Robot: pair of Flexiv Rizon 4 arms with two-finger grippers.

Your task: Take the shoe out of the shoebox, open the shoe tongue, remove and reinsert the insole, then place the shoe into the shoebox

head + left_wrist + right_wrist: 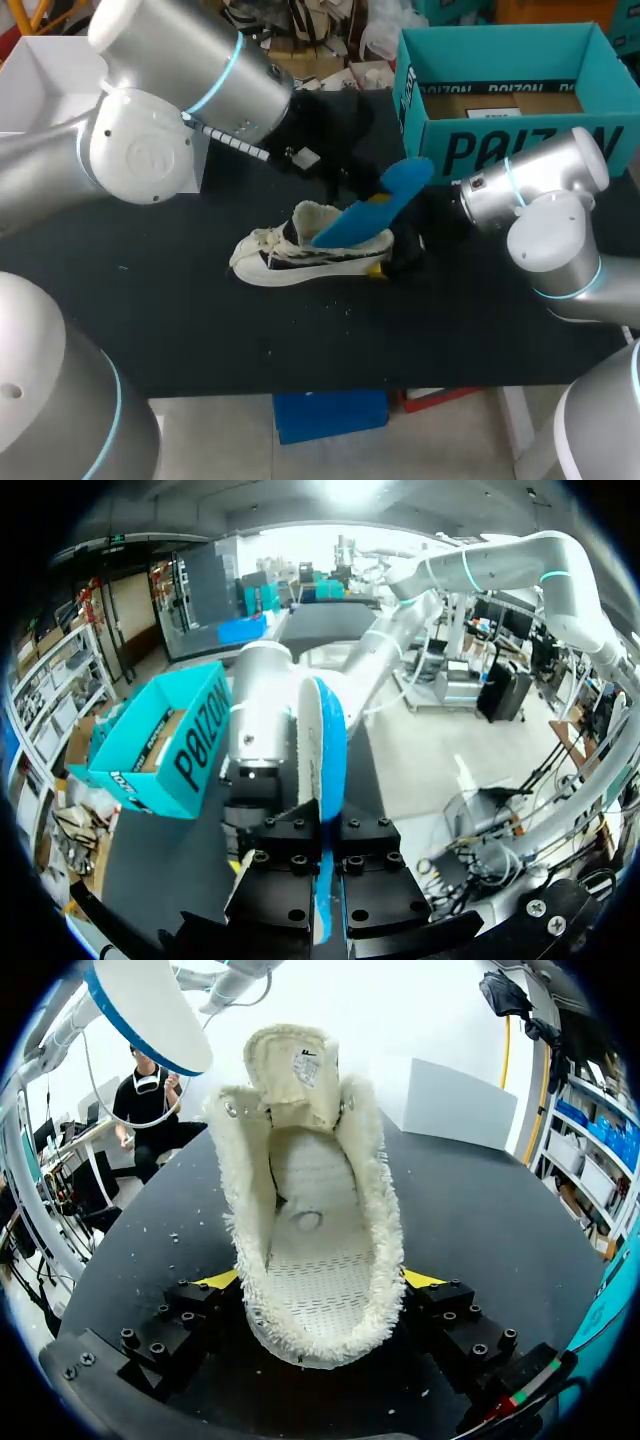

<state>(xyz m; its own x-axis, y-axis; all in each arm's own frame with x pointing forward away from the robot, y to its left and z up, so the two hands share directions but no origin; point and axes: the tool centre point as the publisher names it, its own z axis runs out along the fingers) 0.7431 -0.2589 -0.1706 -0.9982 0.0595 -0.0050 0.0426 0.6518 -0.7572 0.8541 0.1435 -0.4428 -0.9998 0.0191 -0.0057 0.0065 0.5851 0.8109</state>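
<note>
Two arms: both over the black table (200, 330), the left coming in from the left edge, the right from the right edge.
White box: an open white box (40, 90) at the table's far left corner.
Left gripper: the left gripper (352, 185) (322, 880) hangs above the table's middle, its fingers pinching the blue insole from two sides.
Insole: the blue insole (375, 205) (325, 750) (150, 1010) is held in the air, slanting down toward the shoe's opening.
Shoe: the white sneaker (300, 255) (310, 1250) lies at the table's middle, toe toward the left edge, with its tongue (295, 1065) pulled up and its inside bare.
Right gripper: the right gripper (405, 250) (322, 1280) sits low at the heel, a yellow tip pressed on each side of the sneaker.
Shoebox: the teal shoebox (500, 140) (170, 745) stands open at the far right corner.
</note>
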